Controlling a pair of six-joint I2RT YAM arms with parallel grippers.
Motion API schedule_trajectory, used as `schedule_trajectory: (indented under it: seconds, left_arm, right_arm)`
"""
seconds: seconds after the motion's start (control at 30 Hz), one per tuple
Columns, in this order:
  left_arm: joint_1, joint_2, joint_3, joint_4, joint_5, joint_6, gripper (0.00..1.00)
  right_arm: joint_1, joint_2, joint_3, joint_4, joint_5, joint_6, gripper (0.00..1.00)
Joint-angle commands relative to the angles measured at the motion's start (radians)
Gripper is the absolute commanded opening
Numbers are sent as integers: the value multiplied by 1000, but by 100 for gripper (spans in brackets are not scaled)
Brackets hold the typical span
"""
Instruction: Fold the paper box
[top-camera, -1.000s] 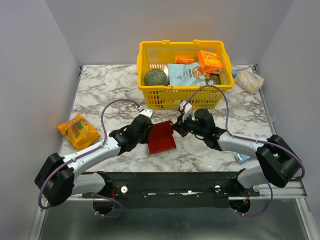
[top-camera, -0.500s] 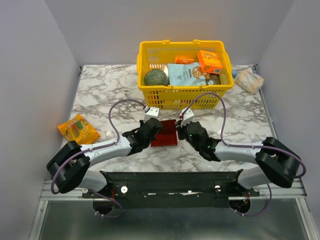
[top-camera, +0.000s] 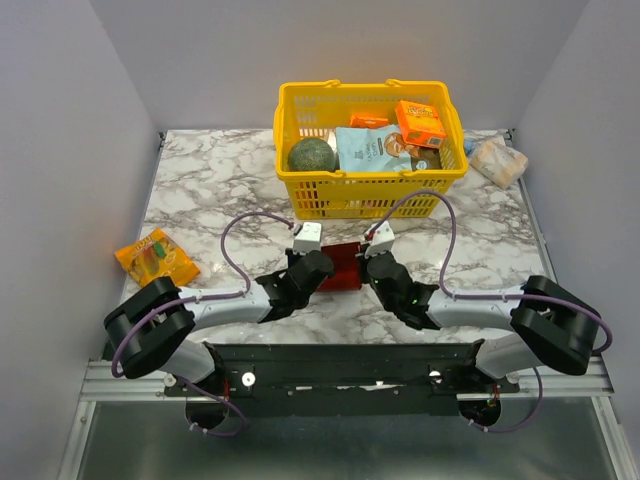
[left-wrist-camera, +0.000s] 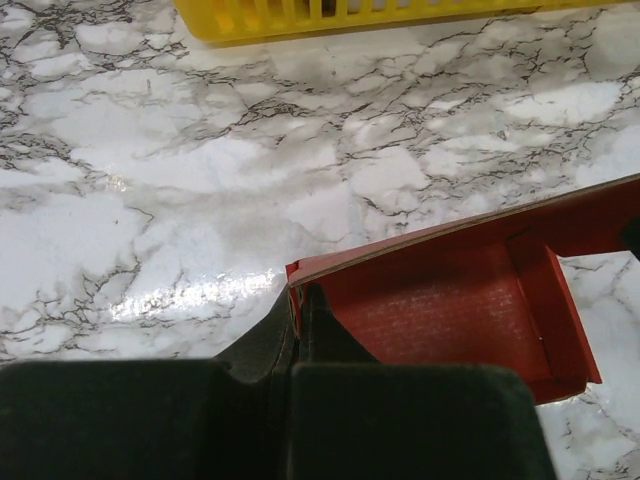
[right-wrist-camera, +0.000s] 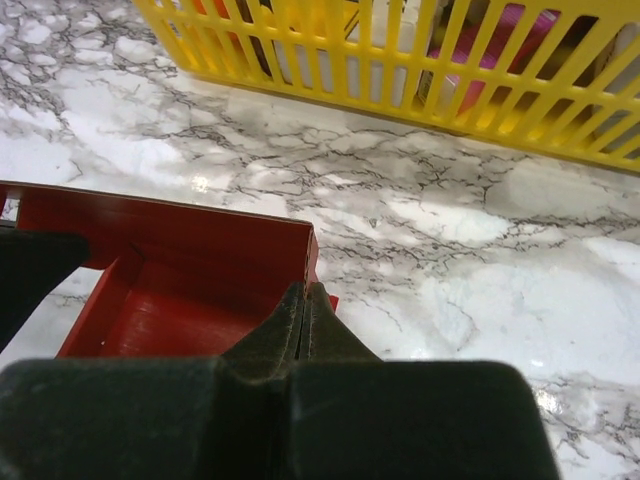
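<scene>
The red paper box (top-camera: 340, 267) stands on the marble table in front of the basket, as a shallow open tray with its walls raised. My left gripper (top-camera: 318, 268) is shut on the box's left end wall; in the left wrist view the fingers (left-wrist-camera: 295, 305) pinch the wall's corner and the box (left-wrist-camera: 450, 300) opens to the right. My right gripper (top-camera: 372, 268) is shut on the right end wall; in the right wrist view the fingers (right-wrist-camera: 304, 295) pinch that wall and the box (right-wrist-camera: 190, 260) lies to the left.
A yellow basket (top-camera: 370, 192) stands just beyond the box, holding a green round fruit (top-camera: 311, 154), a blue packet (top-camera: 368, 148) and an orange carton (top-camera: 420, 122). An orange snack packet (top-camera: 155, 262) lies at the left. A wrapped bun (top-camera: 498, 160) lies at the far right.
Both grippers have moved slightly to the right. The box has gone from a tilted, flatter sheet to a smaller tray held at both ends, shifted slightly towards the basket.
</scene>
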Motion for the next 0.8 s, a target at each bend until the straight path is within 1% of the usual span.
schedule_trajectory:
  seconds: [0.0, 0.27, 0.43, 0.57, 0.63, 0.67, 0.77]
  left_arm:
    - [-48, 24, -39, 83, 40, -115, 0]
    - [-77, 23, -92, 92, 30, -163, 0]
    - [-87, 13, -124, 101, 36, -167, 0]
    - [-91, -16, -177, 133, 23, -161, 0]
    - [-91, -28, -200, 188, 17, -126, 0]
    - [-91, -29, -213, 208, 15, -109, 0]
    - [-89, -20, -192, 264, 10, -14, 0]
  right_arm:
    - [49, -16, 8, -51, -30, 105, 1]
    - [72, -30, 34, -226, 2, 194, 1]
    - [87, -4, 71, -285, 26, 248, 1]
    - [89, 22, 94, -338, 118, 278, 1]
    - [89, 10, 94, -325, 158, 265, 1]
    - [89, 7, 91, -280, 161, 249, 1]
    - [84, 3, 106, -207, 168, 179, 1]
